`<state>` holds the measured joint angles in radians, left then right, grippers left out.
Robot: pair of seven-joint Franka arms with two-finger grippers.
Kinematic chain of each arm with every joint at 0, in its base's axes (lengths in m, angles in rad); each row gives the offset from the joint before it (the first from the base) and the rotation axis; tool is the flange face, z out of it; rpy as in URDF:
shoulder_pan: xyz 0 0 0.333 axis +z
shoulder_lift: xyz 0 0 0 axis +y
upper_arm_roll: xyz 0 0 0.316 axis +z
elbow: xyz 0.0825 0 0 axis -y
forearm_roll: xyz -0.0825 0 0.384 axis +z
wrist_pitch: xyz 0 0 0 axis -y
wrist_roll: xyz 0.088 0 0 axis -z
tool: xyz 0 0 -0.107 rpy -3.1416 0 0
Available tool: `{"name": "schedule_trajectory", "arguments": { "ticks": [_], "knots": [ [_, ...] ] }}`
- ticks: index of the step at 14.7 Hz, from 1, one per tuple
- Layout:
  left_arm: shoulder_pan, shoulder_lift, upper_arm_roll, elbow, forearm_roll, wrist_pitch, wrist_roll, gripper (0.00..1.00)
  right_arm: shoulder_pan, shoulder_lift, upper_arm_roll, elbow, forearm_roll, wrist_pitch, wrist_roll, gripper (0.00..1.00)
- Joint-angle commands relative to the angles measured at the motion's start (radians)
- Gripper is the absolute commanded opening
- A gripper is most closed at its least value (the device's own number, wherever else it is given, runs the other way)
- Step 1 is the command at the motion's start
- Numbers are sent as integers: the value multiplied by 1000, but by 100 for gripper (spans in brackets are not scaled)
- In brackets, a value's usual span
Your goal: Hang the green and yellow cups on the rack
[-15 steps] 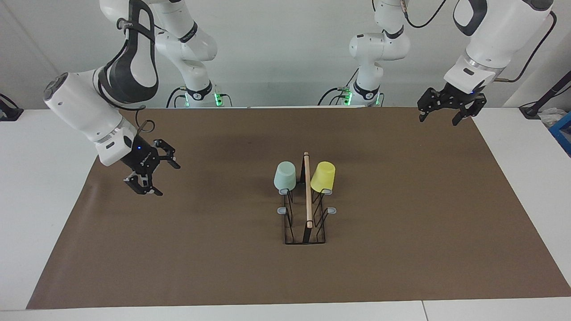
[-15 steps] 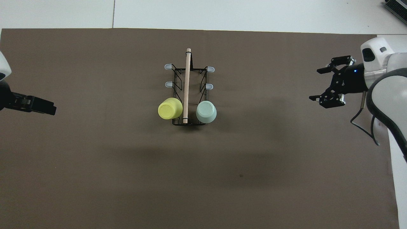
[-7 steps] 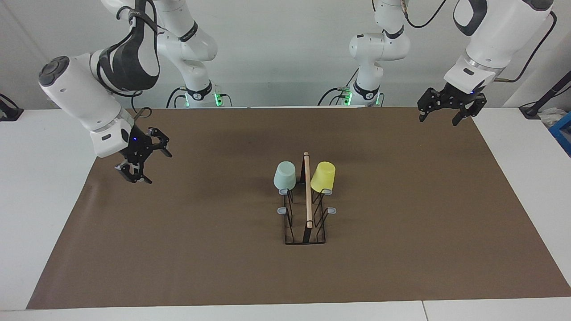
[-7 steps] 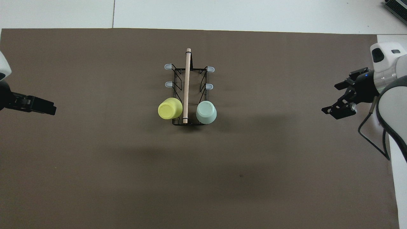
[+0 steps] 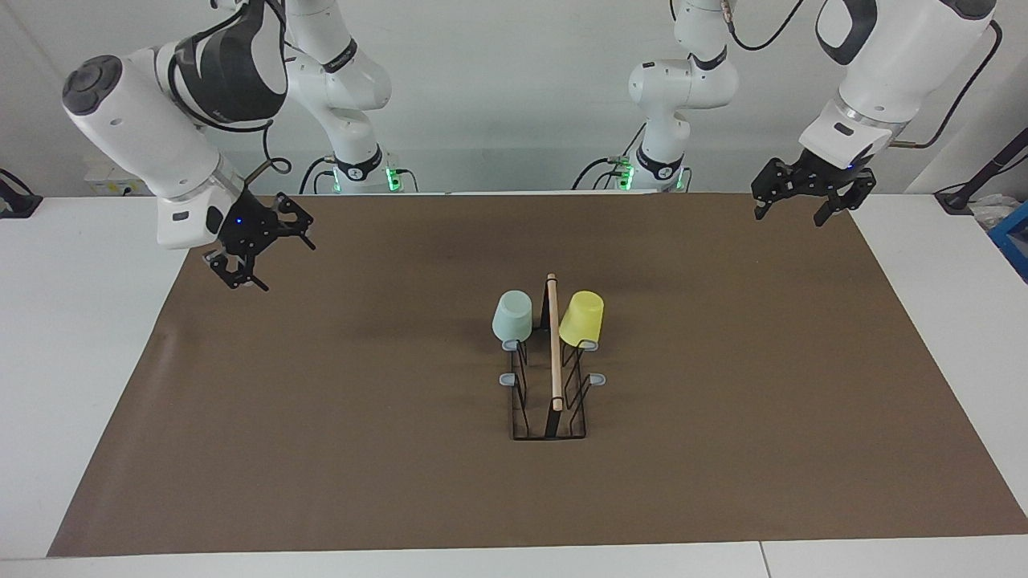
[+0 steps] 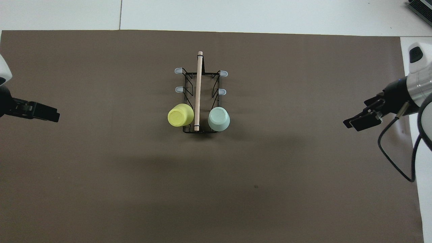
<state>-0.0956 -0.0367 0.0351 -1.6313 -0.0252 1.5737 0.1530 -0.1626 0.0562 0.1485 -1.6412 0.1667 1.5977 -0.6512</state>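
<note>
A narrow black wire rack (image 5: 549, 401) (image 6: 201, 101) with a long light wooden rod along its top stands near the middle of the brown mat (image 5: 401, 449) (image 6: 101, 168) that covers the white bench (image 5: 72, 361) (image 6: 236, 13). The rod runs lengthwise, toward and away from the robots. Both cups hang upside down on the pair of prongs at the rack's end nearest the robots, one on each side of the rod. The small pale mint green plastic cup (image 5: 512, 316) (image 6: 218, 118) sits on the prong on the side of the rack toward the right arm's end of the bench. The small bright yellow plastic cup (image 5: 581, 318) (image 6: 180, 115) sits on the prong on the side toward the left arm's end. Each cup is just beside the rod. The four grey-tipped prongs farther from the robots carry nothing.

The right gripper (image 5: 259, 255) (image 6: 362, 119) hangs in the air over the mat's edge, well apart from the rack toward the right arm's end of the bench; its jaws are spread and hold nothing. The left gripper (image 5: 791, 207) (image 6: 44, 113) hangs over the mat toward the left arm's end of the bench, also well apart from the rack, jaws spread and empty.
</note>
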Motion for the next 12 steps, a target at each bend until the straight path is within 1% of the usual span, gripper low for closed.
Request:
{"name": "schedule_trajectory", "arguments": {
  "ticks": [1,2,4,5,6,7,9,12],
  "knots": [
    [2,-12,-4,-16,16,2,-10,100,0,-15,-12,-2,-53,-13,56,100],
    [2,-12,-4,-16,16,2,-10,100,1,-15,-30,1,-55,-7,61,100],
    [2,-12,-1,-16,16,2,-10,100,59,-15,-87,0,-67,17,62,100],
    [2,-12,-4,-16,16,2,-10,100,98,-12,-145,6,-78,33,74,100],
    [2,-12,-4,-16,16,2,-10,100,138,-9,-186,9,-79,47,114,100],
    [2,-12,-4,-16,16,2,-10,100,150,-10,-202,9,-88,45,181,100],
    [2,-12,-4,-16,16,2,-10,100,155,-10,-199,14,-165,48,316,100],
    [2,-12,-4,-16,16,2,-10,100,179,-1,-201,40,-174,41,384,100]
  ]
}}
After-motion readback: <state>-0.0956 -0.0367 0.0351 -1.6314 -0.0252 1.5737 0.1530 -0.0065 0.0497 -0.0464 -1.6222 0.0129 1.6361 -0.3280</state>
